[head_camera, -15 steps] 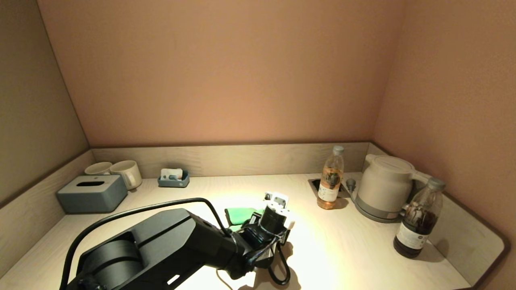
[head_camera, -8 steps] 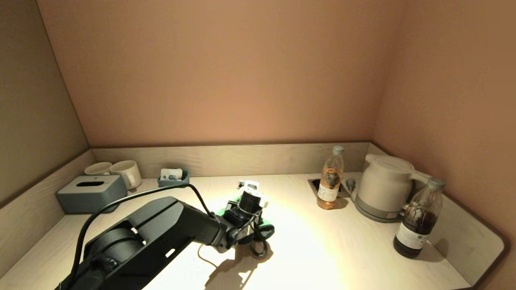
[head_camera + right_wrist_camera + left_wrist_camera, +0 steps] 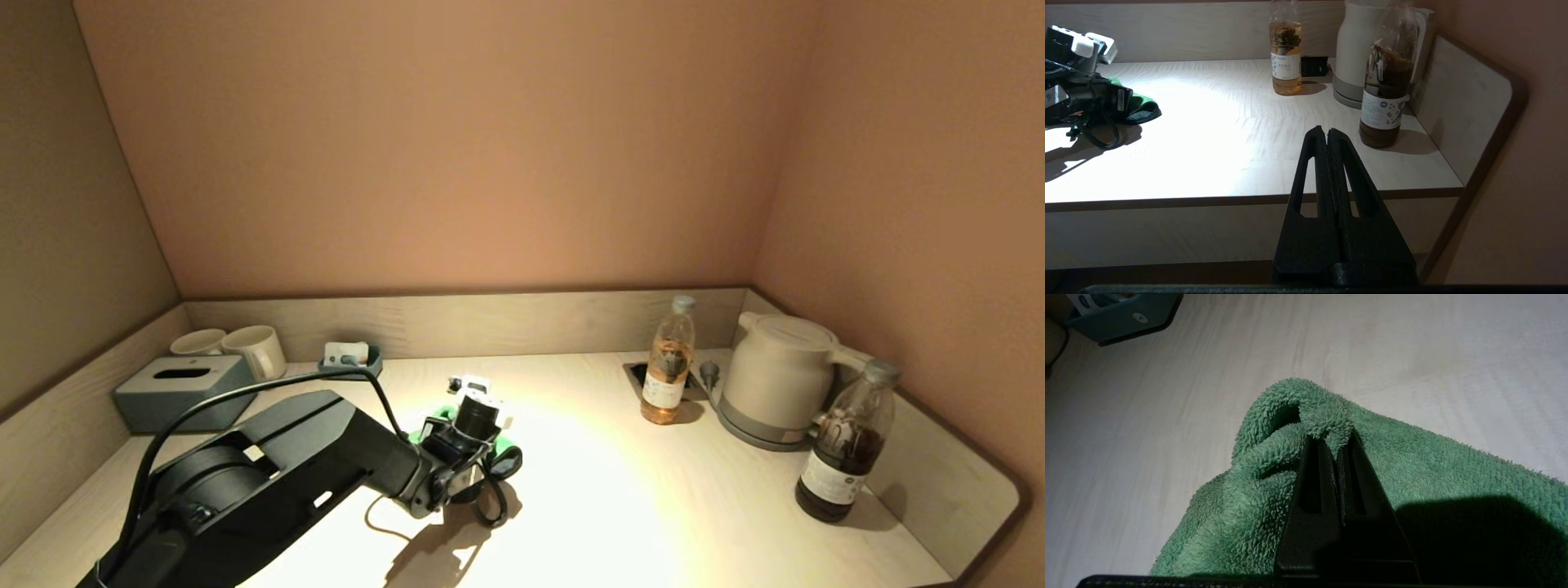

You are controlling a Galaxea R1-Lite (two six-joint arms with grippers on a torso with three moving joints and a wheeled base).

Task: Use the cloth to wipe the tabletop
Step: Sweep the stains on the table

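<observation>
Left gripper [image 3: 1335, 445] clamped on a raised fold of green cloth [image 3: 1412, 465], pressed low against the worktop [image 3: 620, 490] left of centre. Cloth bunched around and under the fingers. Right gripper [image 3: 1327, 132] pressed together, parked off the worktop's front edge.

Two mugs [image 3: 253, 349], two bottles [image 3: 668, 359], one kettle [image 3: 777, 380], one tissue box [image 3: 186, 390], one green cloth [image 3: 1372, 465], one small tray [image 3: 351, 359].
</observation>
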